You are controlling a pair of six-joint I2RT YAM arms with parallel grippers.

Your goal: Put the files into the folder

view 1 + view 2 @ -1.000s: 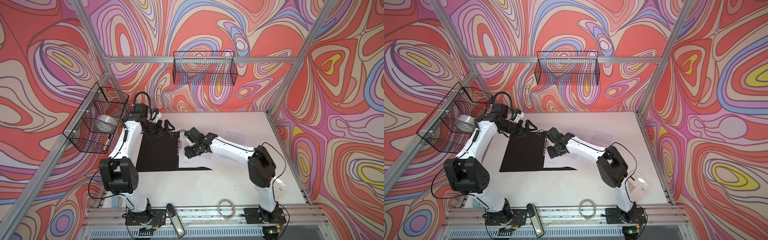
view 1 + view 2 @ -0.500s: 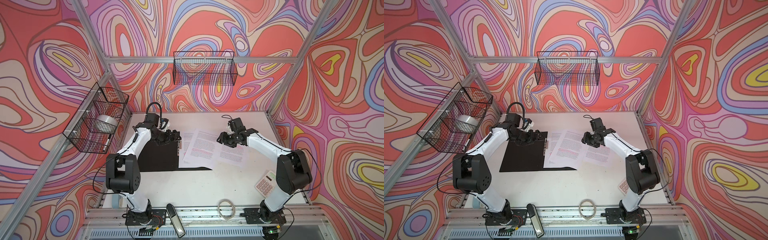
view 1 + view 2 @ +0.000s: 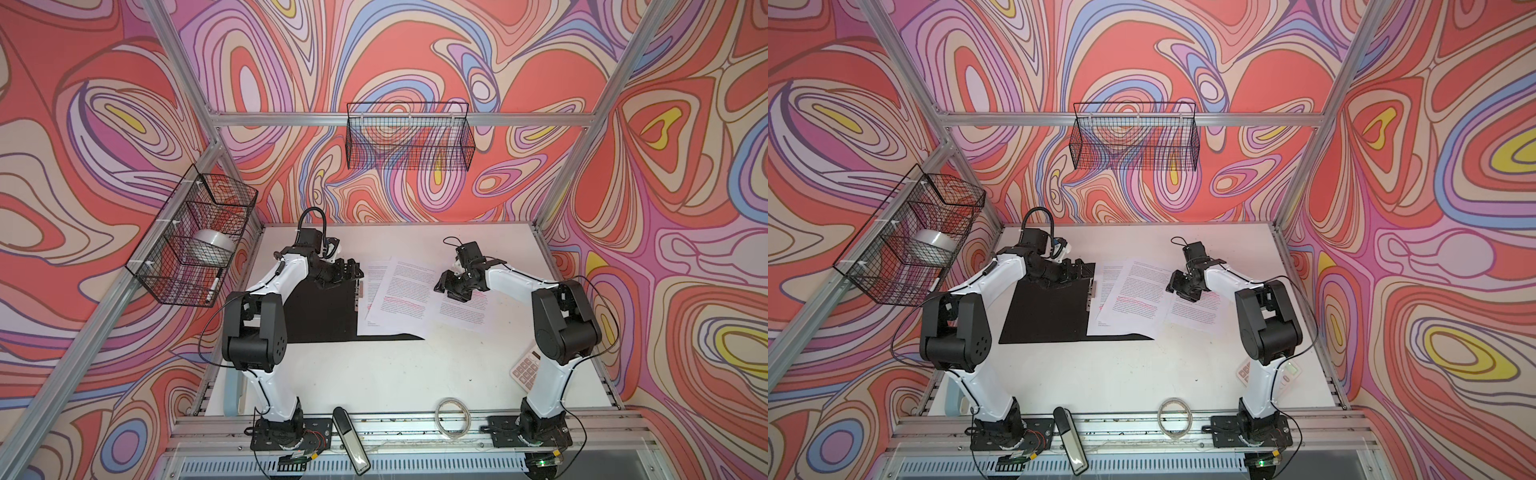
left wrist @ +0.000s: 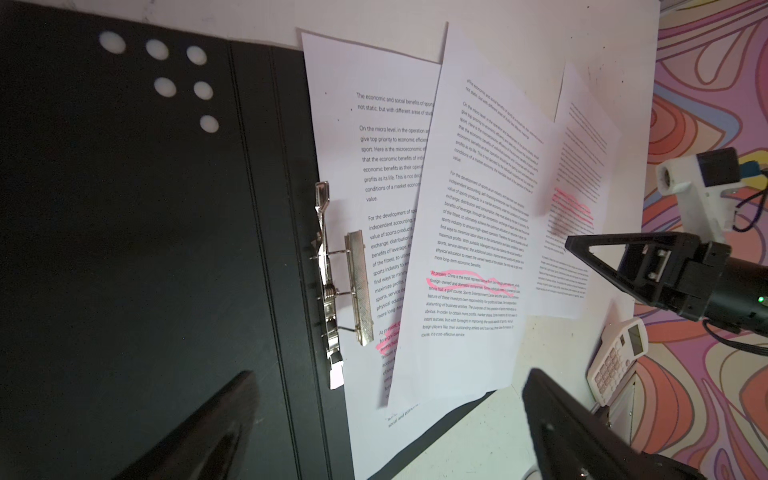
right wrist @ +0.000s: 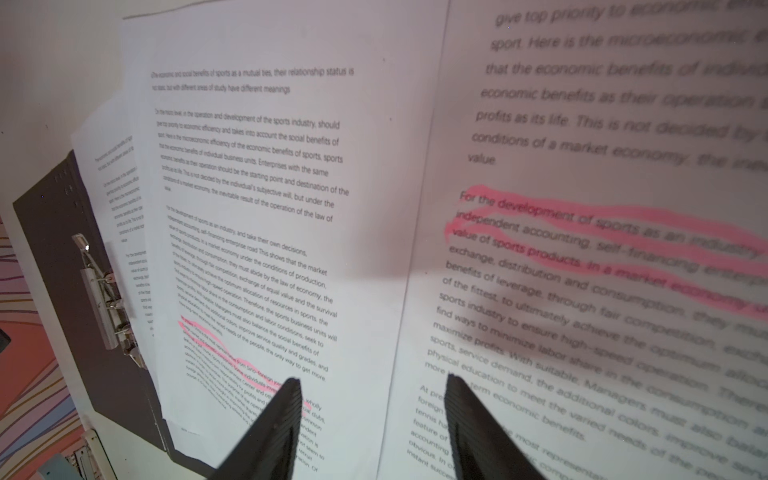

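Lying open on the desk's (image 3: 374,374) back half, the folder (image 3: 320,309) carries the files (image 3: 399,299) fanned over its right side; left hand (image 3: 351,272) spread wide over its back edge, right hand (image 3: 446,291) parted, empty, above them.

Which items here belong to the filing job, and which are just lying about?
Part of the job:
- files, three loose printed sheets
- folder, lying open, black inside up
- metal clip at the folder's spine

Lying about:
- calculator
- tape roll in the side wire basket
- coiled ring
- back wire basket
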